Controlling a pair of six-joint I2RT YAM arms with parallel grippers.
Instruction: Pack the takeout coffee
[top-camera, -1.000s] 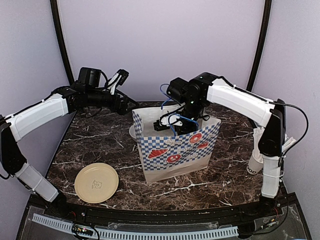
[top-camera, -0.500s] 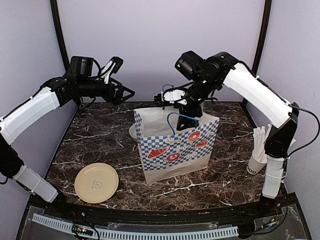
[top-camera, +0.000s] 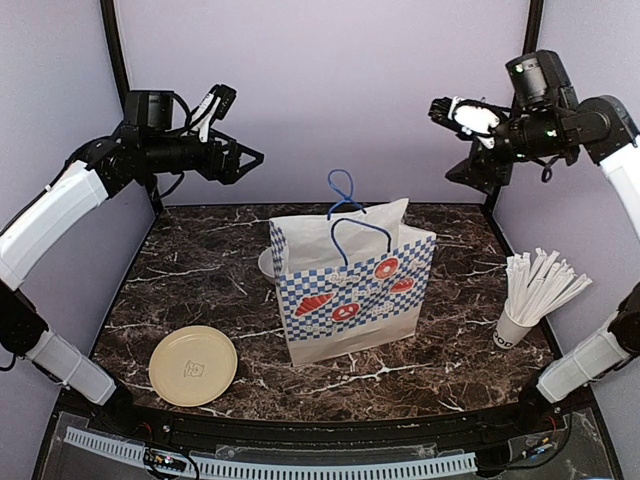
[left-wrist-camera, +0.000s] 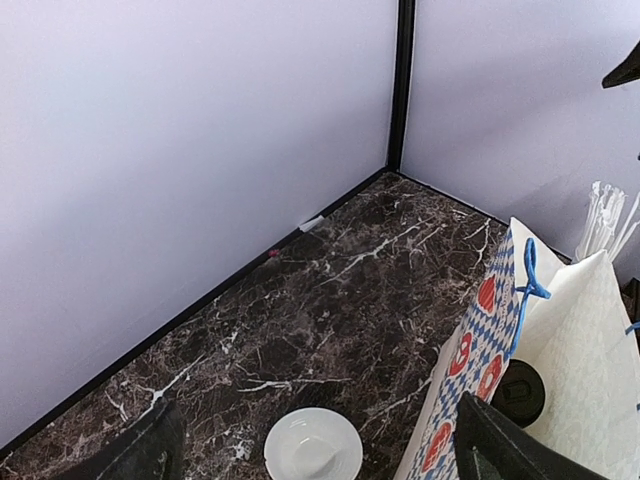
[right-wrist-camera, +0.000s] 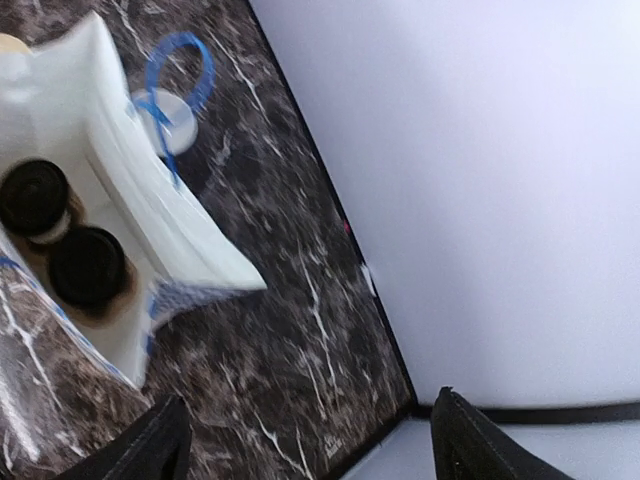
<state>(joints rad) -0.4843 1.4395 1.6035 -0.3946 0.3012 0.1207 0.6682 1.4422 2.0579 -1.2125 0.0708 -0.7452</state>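
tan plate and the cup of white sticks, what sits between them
The checkered paper bag stands between the tan plate and the cup of white sticks, as the top external view shows.

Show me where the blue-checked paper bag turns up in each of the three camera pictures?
Top external: the paper bag stands upright at the middle of the table.
Left wrist: the bag is at the lower right, cut off by the edge.
Right wrist: the bag is at the upper left, seen from above with its mouth open.
Shared landmark: the low white bowl beside the bag, also at bottom centre and under the blue handle.
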